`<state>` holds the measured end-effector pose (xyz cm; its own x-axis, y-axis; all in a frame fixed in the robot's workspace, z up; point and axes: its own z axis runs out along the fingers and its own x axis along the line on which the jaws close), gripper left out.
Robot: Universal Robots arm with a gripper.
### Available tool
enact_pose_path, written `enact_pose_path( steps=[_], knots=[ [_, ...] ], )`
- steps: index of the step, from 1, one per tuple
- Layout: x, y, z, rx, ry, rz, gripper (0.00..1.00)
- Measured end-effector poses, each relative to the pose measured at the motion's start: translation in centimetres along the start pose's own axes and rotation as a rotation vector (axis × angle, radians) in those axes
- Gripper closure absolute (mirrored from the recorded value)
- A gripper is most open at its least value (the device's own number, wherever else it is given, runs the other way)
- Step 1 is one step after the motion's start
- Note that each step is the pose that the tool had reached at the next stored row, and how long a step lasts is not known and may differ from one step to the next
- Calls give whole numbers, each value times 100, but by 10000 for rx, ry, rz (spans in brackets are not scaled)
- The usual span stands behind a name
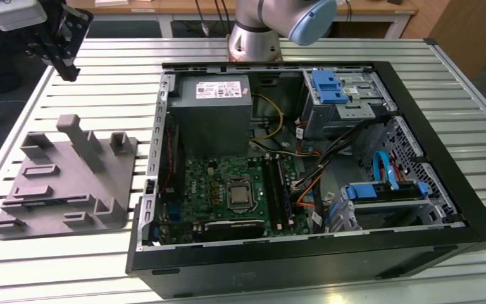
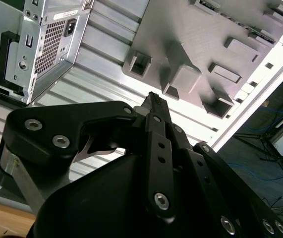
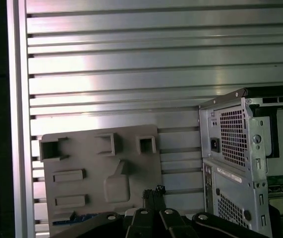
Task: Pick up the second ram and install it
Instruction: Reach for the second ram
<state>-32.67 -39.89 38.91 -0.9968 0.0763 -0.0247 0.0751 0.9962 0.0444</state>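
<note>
The claw [image 2: 153, 99] hung empty, fingers together, high beside the tray [image 2: 220, 29], probably lining up a grasp. Below it, well apart, the ram [image 3: 79, 216] seemed to lie slotted in the tray.

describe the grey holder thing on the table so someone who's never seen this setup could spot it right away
Start from the open black computer case lying on the slatted metal table. Just beside it, on the exterior view's left, lies the grey holder, a flat moulded plate. It is the one matte grey piece there, with upright posts and boxy pockets rising from it, unlike the shiny slats around it.
</note>
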Motion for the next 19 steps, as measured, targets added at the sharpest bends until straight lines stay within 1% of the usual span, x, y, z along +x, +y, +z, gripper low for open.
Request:
enact_pose_path(
  steps=[19],
  knots=[
    [133, -10, 5, 0, 0, 0, 90]
  ],
)
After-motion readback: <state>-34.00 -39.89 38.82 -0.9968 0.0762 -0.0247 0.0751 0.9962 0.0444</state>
